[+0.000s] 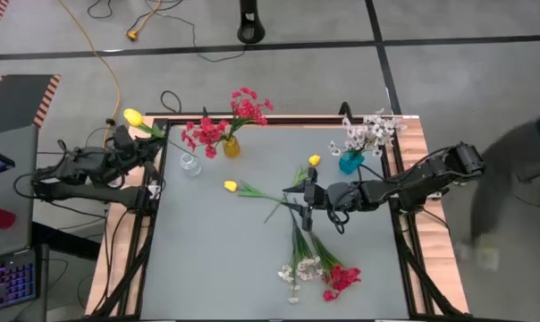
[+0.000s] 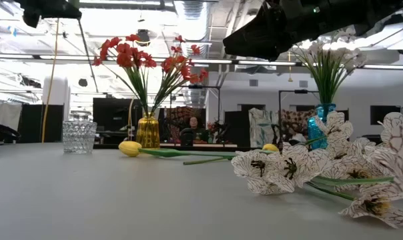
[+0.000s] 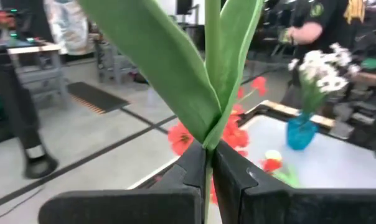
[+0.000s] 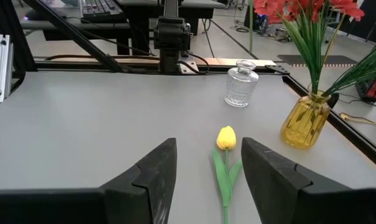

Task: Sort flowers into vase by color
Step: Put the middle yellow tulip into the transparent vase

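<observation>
Here, red flowers [image 1: 237, 119] fill the amber vase [image 1: 232, 147].

Left arm: folded at the table's 9 o'clock edge, left gripper [image 3: 208, 168] clamped tight.
Right arm: reaching from 3 o'clock toward centre, right gripper [image 4: 206, 165] fingers spread.

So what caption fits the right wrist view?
Open right end effector poised over a yellow tulip lying on the table.

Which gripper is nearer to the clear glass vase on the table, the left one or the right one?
Left. The left gripper, shut on a yellow tulip, is beside the clear glass vase at the table's edge. The right gripper, open, is mid-table, farther away.
</observation>
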